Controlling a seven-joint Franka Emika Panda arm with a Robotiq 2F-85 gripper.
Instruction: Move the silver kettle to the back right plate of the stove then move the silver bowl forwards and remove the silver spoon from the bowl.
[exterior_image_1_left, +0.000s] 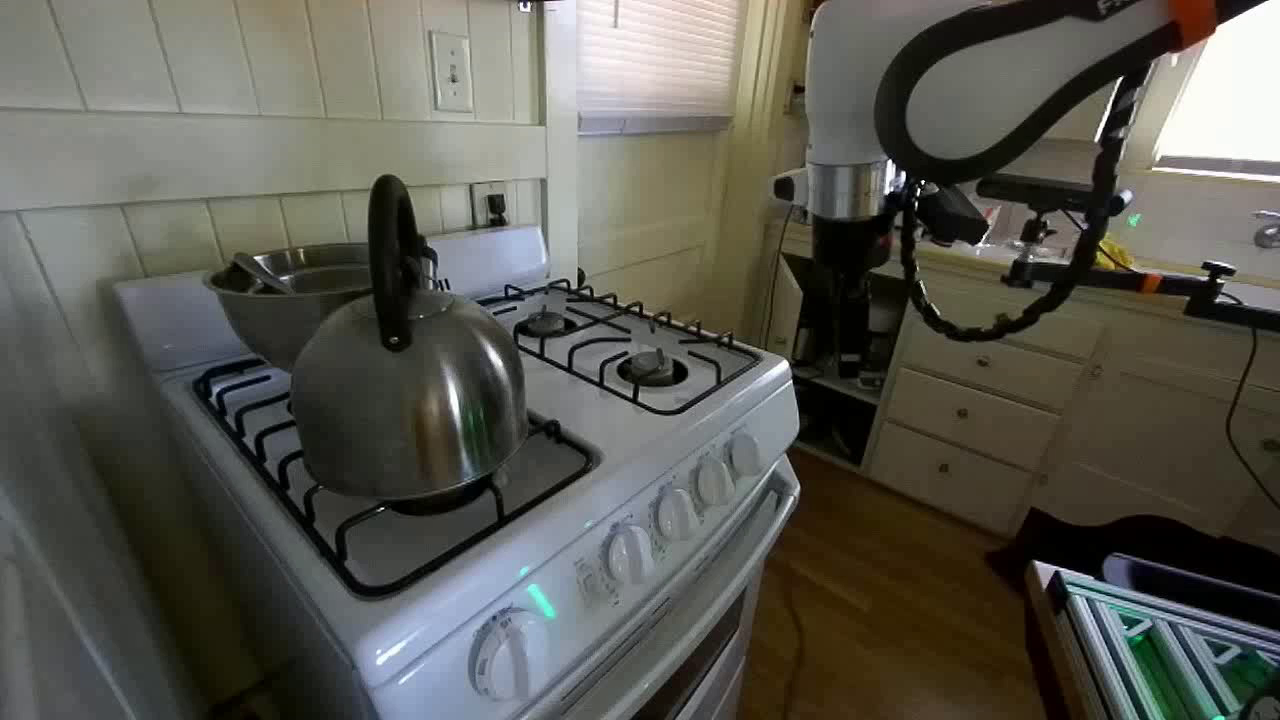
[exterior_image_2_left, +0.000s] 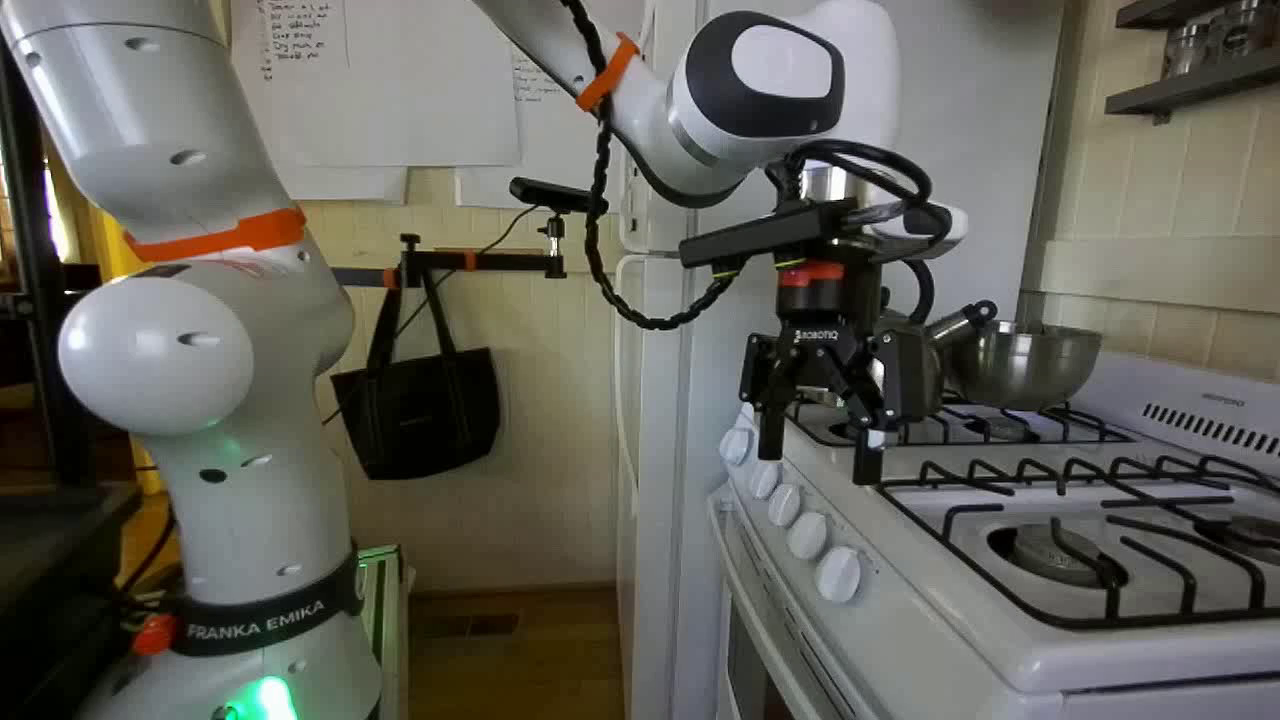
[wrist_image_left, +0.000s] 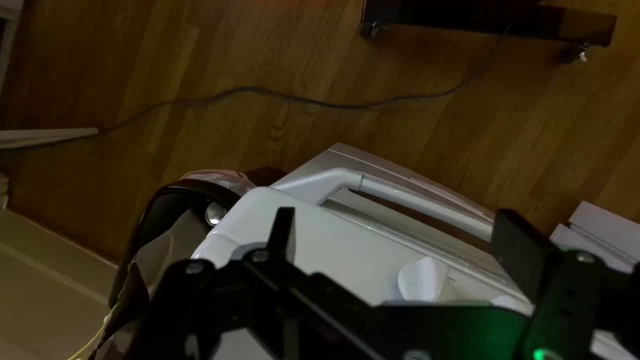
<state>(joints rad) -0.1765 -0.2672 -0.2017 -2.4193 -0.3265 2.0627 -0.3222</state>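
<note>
The silver kettle (exterior_image_1_left: 410, 400) stands upright on the front left grate, its black handle arched above it. In an exterior view my gripper hides most of it, though its spout (exterior_image_2_left: 952, 326) shows. The silver bowl (exterior_image_1_left: 300, 305) sits behind it on the back left grate; it also shows in an exterior view (exterior_image_2_left: 1025, 368). The silver spoon (exterior_image_1_left: 262, 272) leans on the bowl's rim. The back right plate (exterior_image_1_left: 545, 322) carries nothing; it is partly cut off in an exterior view (exterior_image_2_left: 1250, 535). My gripper (exterior_image_2_left: 820, 465) is open and empty, pointing down near the stove's front edge, apart from the kettle.
The front right burner (exterior_image_1_left: 652, 368) lies before the back right plate. White knobs (exterior_image_2_left: 808, 536) and the oven handle (wrist_image_left: 425, 200) stick out at the stove's front. A white fridge (exterior_image_2_left: 650, 450) stands beside the stove's left side. A wall (exterior_image_1_left: 300, 160) is behind the stove.
</note>
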